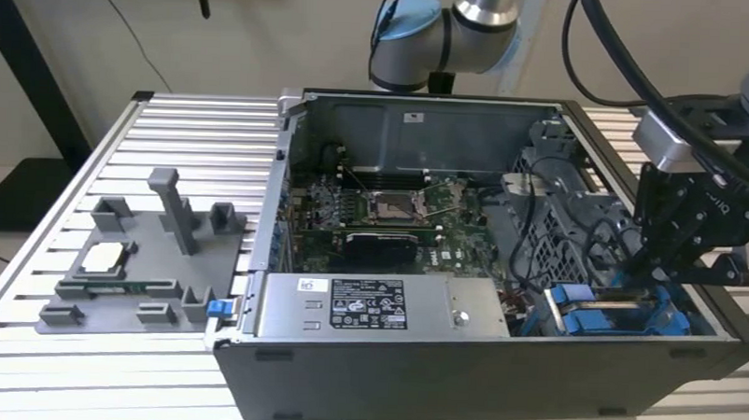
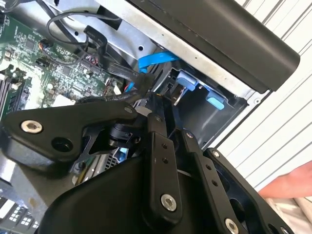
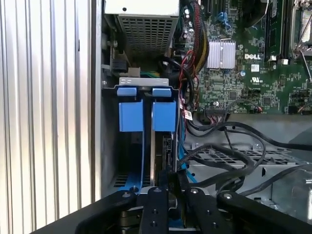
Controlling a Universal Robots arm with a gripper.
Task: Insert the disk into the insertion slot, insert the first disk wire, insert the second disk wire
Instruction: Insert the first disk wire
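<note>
Exterior view
- Case: an open case (image 1: 468, 381) of dark grey sheet metal lies on a table (image 1: 45, 348) of ribbed aluminium slats.
- Gripper: the black, angular gripper (image 1: 640, 275) reaches down into the corner of the case at the exterior view's right.
- Disk: the disk (image 1: 605, 321) sits low in that same corner. Its bright blue plastic frame is plain to see, but its metal body is mostly hidden.
- Power-supply box: the power-supply box (image 1: 371, 305) is flat grey metal with a printed label. It lies just beside the disk, toward the exterior view's left.

First wrist view
- Disk: the disk (image 3: 163, 117) shows smooth blue plastic pieces with small tabs, standing side by side in the drive bay (image 3: 111, 146).
- Wires: glossy round black wires (image 3: 229, 156) loop over a perforated plate (image 3: 234, 157) just beside the bay. A thin blue flat cable (image 3: 142, 161) runs down beside the blue pieces.
- Gripper: the gripper (image 3: 168, 183) is in line with the gap in the bay.

Second wrist view
- Gripper: the gripper (image 2: 146, 97) is made of matte black links with silver screws. It ends among the black wires (image 2: 102, 97), near the blue flat cable (image 2: 156, 61).
- Jaws: they are closed, but I cannot tell whether they are gripping something.
- Step: the disk looks already seated, so I judge that one of the wire steps is in hand.
- What it calls for: the space is narrow and the wires look springy, so the work here calls for a straight and careful approach.
</note>
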